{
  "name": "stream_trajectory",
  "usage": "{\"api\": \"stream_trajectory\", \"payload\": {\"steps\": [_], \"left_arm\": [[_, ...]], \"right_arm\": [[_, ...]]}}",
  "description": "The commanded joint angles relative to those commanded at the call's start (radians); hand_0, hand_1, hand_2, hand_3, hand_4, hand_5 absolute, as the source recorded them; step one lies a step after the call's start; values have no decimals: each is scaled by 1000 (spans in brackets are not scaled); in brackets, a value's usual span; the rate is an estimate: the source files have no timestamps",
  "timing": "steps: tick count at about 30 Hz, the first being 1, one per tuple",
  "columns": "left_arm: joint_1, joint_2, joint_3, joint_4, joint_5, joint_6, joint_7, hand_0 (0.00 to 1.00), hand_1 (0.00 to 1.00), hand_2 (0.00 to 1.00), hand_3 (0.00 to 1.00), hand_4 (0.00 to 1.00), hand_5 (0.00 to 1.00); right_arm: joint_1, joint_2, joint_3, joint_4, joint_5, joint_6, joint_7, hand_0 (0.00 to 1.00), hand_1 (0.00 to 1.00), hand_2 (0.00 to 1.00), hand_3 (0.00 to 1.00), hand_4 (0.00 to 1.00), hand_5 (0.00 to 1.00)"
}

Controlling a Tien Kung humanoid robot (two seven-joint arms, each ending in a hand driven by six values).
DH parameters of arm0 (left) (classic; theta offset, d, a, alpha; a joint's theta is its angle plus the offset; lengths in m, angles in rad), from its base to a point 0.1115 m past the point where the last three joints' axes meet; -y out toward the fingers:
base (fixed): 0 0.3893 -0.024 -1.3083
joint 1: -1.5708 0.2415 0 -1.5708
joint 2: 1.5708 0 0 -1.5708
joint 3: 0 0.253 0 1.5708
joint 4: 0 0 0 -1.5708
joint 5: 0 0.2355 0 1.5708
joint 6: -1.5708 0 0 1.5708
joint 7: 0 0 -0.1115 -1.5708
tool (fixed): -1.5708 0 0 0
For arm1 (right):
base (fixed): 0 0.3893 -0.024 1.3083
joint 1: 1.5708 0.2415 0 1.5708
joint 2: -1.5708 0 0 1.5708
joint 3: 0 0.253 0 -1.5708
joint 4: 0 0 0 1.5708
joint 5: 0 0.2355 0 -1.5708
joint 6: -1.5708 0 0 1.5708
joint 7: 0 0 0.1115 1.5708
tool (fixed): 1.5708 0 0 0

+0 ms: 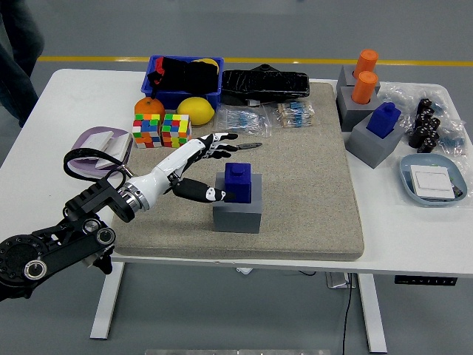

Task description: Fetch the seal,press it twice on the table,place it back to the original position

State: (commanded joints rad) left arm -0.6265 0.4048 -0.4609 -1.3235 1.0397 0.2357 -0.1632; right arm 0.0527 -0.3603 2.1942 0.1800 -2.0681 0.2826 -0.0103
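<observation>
Head view: left robot hand (203, 166) reaches in from the lower left of the frame, fingers spread wide, holding nothing. Thumb tip lies just beside or touching the left face of the blue seal (238, 182); the other fingers (219, 142) fan out above and left of it, near a pen (246, 146). Seal stands upright on a grey block (237, 212) at centre frame, on the tan mat (310, 192) covering the white bench (59, 103). Second blue seal (383, 119) on a grey block at right, below two orange cylinders (364, 76). Two colour cubes (161, 130), an orange (148, 106) and a lemon (195, 110) at upper left, in front of a blue bin (160, 83). Right arm out of frame. Part of a person (16, 52) at upper left corner.
</observation>
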Motion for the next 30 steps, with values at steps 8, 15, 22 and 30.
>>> {"api": "stream_trajectory", "payload": {"steps": [8,15,22,30], "left_arm": [[-4,-14,11,7,4,8,-4,770,772,799,913,948,2],[-5,-34,29,11,3,16,-8,697,762,798,912,947,2],[-2,-50,34,20,3,22,-11,684,751,796,905,906,2],[-11,-61,47,36,14,32,-8,676,742,791,899,874,2]], "right_arm": [[0,0,-6,0,2,0,0,783,682,660,614,776,444],[0,-2,-15,0,5,1,1,783,682,660,614,781,442],[-3,-2,-20,0,6,0,1,784,682,661,615,783,442],[-2,-1,-17,0,2,0,2,784,682,661,615,784,443]]}}
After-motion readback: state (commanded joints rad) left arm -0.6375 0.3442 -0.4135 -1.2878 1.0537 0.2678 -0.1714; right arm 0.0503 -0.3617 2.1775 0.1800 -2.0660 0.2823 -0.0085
